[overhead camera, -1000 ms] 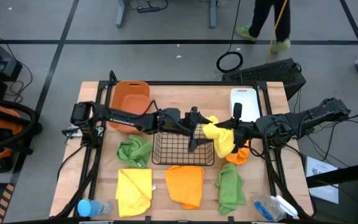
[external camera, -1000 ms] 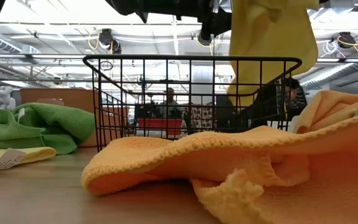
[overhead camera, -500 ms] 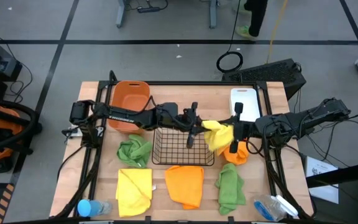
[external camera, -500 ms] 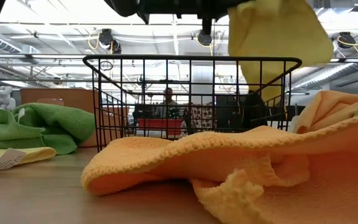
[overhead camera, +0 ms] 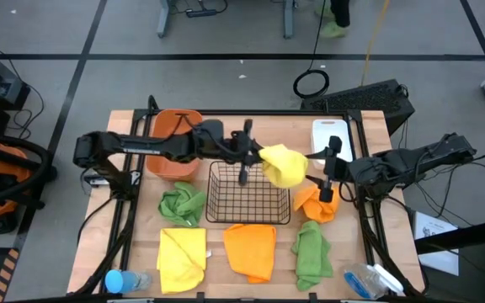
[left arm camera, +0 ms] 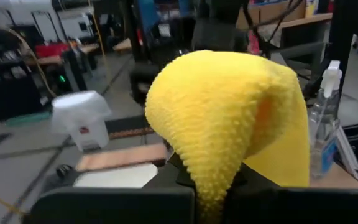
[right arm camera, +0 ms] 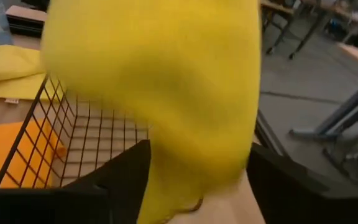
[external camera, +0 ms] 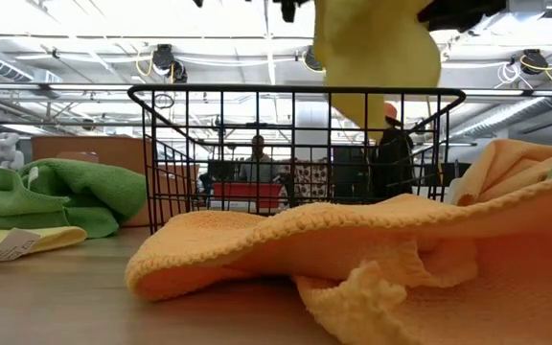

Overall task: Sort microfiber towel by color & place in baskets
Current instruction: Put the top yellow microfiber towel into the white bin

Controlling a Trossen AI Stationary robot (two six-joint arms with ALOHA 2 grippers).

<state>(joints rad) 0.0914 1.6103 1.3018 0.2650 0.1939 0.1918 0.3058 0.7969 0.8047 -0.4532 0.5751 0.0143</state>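
While the left pincer [overhead camera: 255, 156] gripped the bunched yellow microfiber towel [overhead camera: 281, 165] above the square black wire-mesh basket's [overhead camera: 248, 220] far right corner, the right pincer [overhead camera: 327, 178], fingers spread, stood just right of it.

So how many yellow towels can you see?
2. One yellow towel hangs in the left gripper above the black wire basket; another yellow towel lies at the table's front left. Others may be hidden.
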